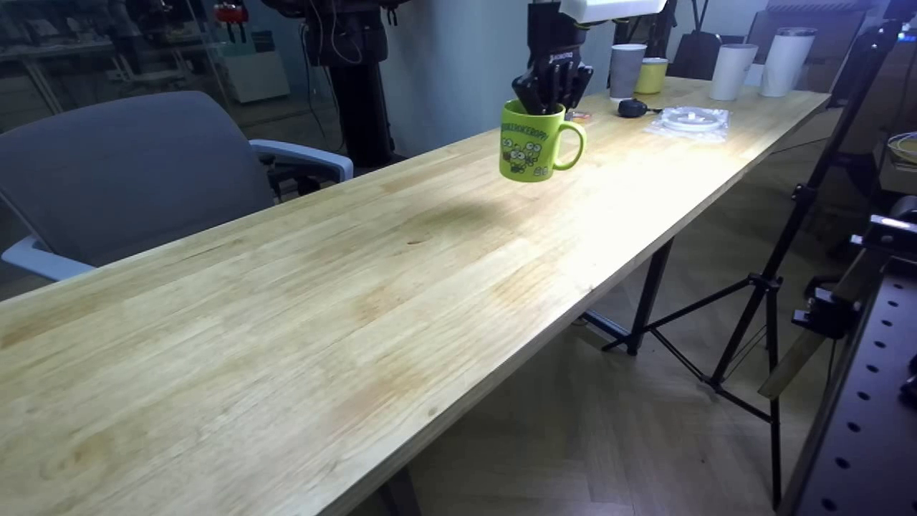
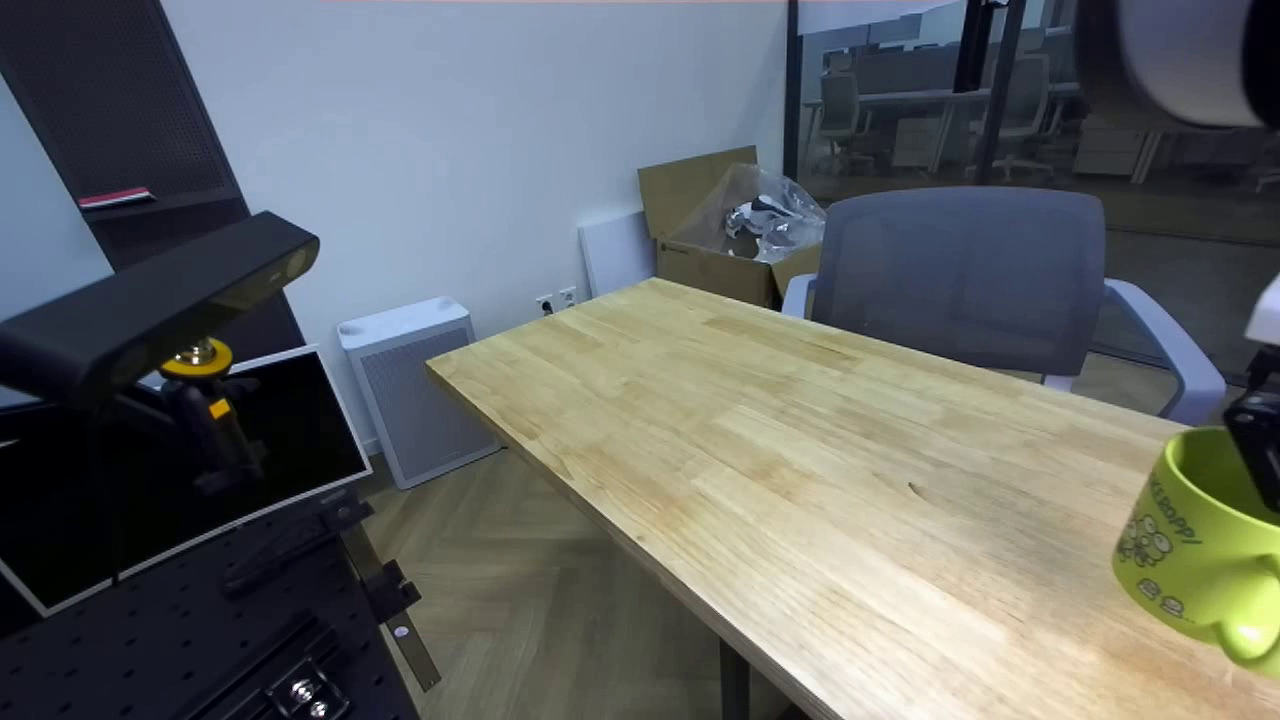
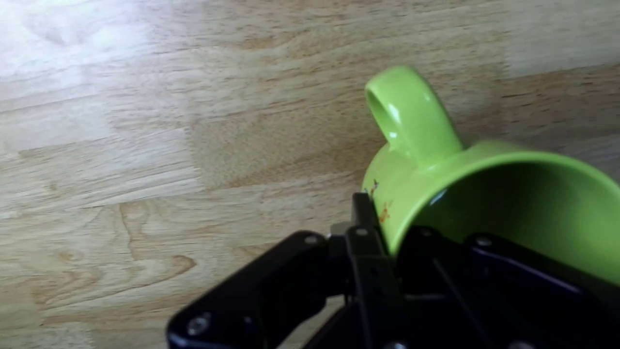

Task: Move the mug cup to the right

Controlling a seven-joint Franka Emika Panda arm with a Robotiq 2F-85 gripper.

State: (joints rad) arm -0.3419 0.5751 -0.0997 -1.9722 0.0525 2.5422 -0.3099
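Mug cup (image 1: 529, 147), lime green, glossy, loop handle, printed figures: directly beneath the pincer (image 3: 392, 228), held clear of the counter (image 1: 322, 287). Pincer: jaws nearly together, clamped on the mug cup's wall, one finger inside the rim, one outside. Beyond the pincer and apart from it, in an exterior view: grey cup (image 1: 627, 73), yellow cup (image 1: 651, 77), white cup (image 1: 732, 73), taller white tumbler (image 1: 786, 64), standing on the counter.

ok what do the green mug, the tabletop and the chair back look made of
Green mug: probably glazed ceramic, glossy, with sharp highlights on its handle.
Tabletop: apparently satin-finished wood, with grain and joined strips showing.
Chair back: perhaps mesh fabric, matte, seeming faintly see-through.
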